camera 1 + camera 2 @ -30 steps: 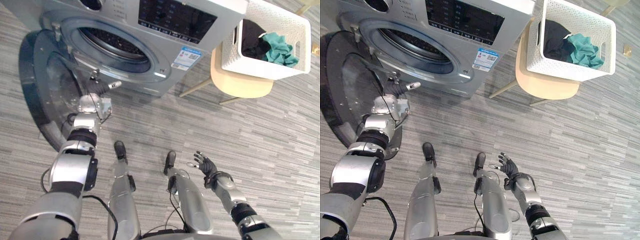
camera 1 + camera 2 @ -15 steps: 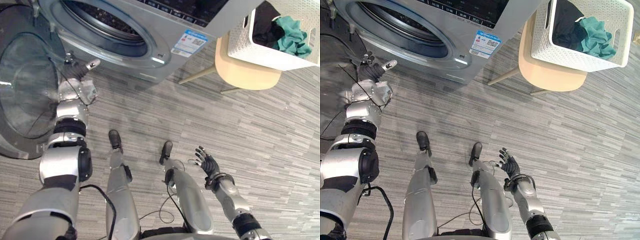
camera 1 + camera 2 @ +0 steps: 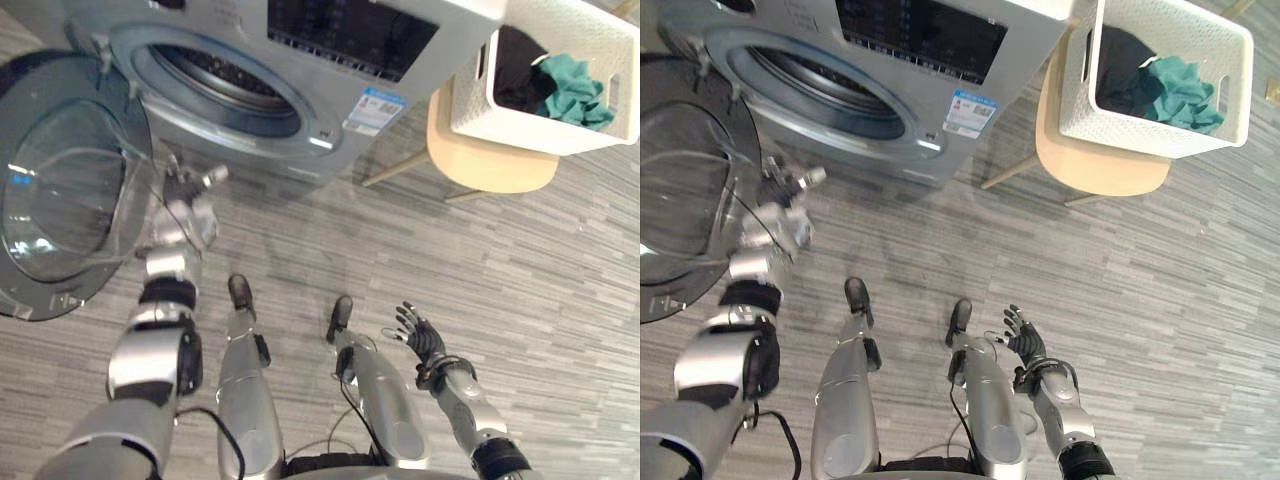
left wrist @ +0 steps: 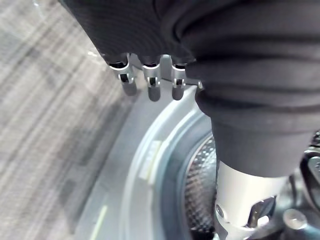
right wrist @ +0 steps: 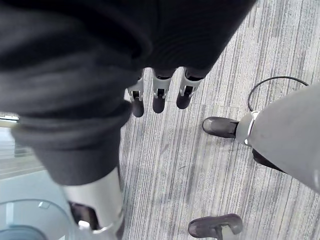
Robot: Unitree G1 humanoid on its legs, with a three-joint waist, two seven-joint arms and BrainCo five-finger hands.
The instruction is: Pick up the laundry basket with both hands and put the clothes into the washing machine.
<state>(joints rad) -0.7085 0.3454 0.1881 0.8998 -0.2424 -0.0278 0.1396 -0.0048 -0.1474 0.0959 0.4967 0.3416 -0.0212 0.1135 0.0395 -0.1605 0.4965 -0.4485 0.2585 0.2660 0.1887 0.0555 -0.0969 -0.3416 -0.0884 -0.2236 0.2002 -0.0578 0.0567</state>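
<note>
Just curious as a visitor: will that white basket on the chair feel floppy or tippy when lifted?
The laundry basket looks like rigid perforated plastic, so it should probably keep its shape. With only a dark garment and a teal garment inside, it is likely light. Perched on a chair, it might tip if pushed.

The washer (image 3: 335,150) is gleaming smooth silver, its door (image 3: 70,190) shining clear and glossy; the basket (image 3: 1140,125) is showing white perforated plastic, the clothes (image 3: 1175,90) soft cloth, the floor (image 3: 540,270) matt.
</note>
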